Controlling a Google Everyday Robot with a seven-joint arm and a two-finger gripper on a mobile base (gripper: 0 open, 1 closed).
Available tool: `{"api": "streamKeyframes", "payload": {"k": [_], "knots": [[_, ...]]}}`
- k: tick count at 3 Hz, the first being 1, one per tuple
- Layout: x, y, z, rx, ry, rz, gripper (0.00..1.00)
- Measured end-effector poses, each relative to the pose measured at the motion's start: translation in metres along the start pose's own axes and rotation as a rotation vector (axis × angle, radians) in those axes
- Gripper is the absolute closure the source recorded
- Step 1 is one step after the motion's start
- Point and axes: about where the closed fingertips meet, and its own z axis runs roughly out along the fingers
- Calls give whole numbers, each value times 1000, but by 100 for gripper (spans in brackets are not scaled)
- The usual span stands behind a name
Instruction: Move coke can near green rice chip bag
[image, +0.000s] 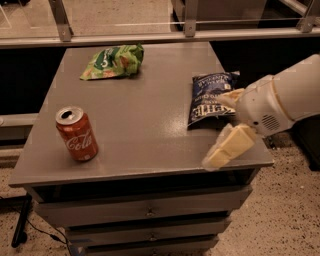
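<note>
The coke can (76, 134) stands upright near the front left of the grey table (145, 130). The green rice chip bag (113, 61) lies at the back left of the table, well behind the can. My gripper (220, 124) comes in from the right over the table's front right corner. It is open and empty, with one cream finger (227, 97) over the blue bag and the other (229, 146) near the table's front edge. The gripper is far to the right of the can.
A dark blue chip bag (207, 96) lies at the right side of the table, partly under my gripper. A metal rail (150, 36) runs behind the table. Drawers (145, 212) sit under the tabletop.
</note>
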Motion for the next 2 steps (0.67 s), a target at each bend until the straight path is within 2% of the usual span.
{"api": "streamKeyframes", "payload": {"k": [1,2], "knots": [[-59,24,46,-65,-214,-40,0],[-114,49,55,-132,-347,-53,0]]}}
